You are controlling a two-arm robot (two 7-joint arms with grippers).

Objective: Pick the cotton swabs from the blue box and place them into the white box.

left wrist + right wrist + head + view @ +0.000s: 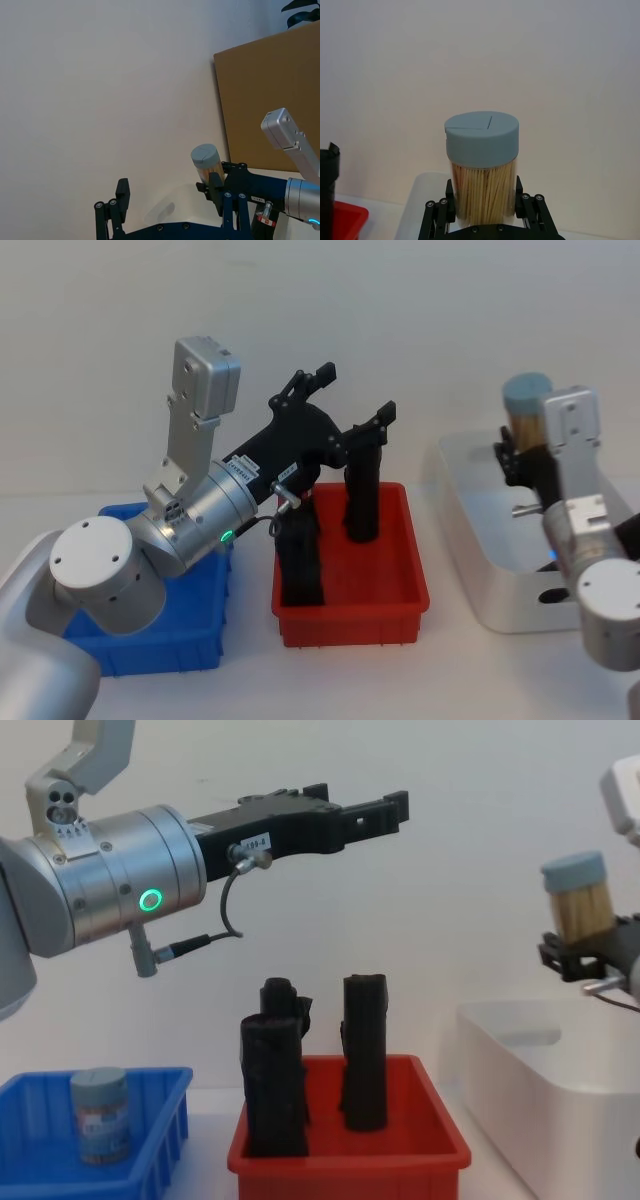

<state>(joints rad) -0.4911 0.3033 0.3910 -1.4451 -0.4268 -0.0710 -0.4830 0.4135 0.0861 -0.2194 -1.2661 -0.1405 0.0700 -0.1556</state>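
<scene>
The right end effector (590,960) is closed on a clear cylindrical cotton swab jar with a grey-blue lid (482,167), held above the large white plastic box (540,1090) at the right. The jar is judged light, rigid and smooth, so the lower body is best gripped. The left end effector (355,400) is spread wide over the red bin (350,585); another jar (100,1115) stands in the blue plastic box (150,1140).

Deep white plastic tub (540,1090): open interior directly below right gripper (580,960); tall black rolls (365,1050) stand well aside in red bin (350,1155).

A pale, plain table (240,680) carries three bins in a row — the blue box (190,650) on the robot's left, a red bin (350,625) in the middle, just beside it, and the white box (490,580) on the right, set a little apart. All three rest flat on its surface.
</scene>
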